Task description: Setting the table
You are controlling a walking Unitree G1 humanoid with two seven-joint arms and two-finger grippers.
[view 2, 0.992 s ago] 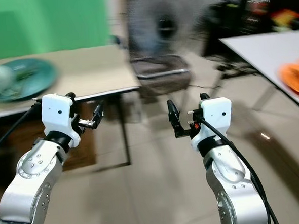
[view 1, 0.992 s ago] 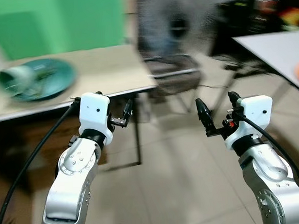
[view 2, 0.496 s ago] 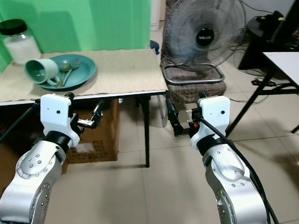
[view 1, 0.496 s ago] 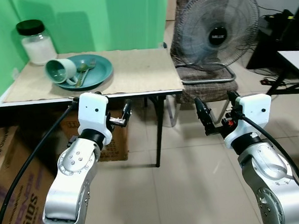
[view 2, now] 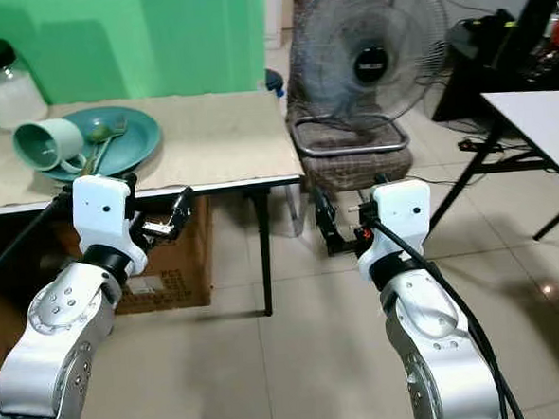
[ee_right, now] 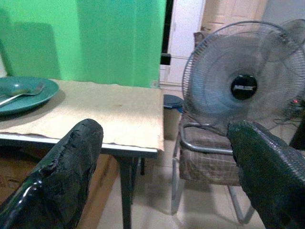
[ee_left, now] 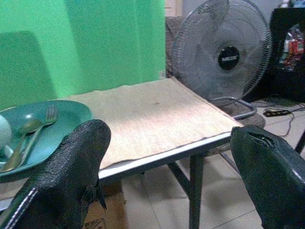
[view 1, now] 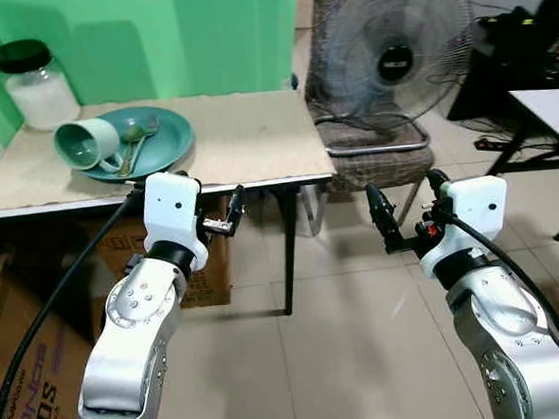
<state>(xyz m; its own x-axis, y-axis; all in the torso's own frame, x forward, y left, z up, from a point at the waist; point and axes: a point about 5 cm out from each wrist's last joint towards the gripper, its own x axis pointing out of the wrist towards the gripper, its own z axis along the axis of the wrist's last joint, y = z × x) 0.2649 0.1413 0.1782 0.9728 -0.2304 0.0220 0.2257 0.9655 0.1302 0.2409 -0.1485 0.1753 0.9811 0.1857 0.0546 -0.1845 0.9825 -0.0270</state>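
Observation:
A teal plate sits at the left end of a low table covered with a beige mat. On the plate a green mug lies on its side, beside a spoon and fork. A lidded glass jar of white stuff stands behind them. My left gripper is open and empty, held just before the table's front edge; the plate shows past its fingers. The right gripper is open and empty over the floor, right of the table.
A standing fan rests on a chair just right of the table. Cardboard boxes sit under the table's left side. A white table corner juts in at far right. Tiled floor lies between my arms.
The camera swung from a blurred sideways view to a steady one facing the low table. Both arms kept the same pose with open fingers.

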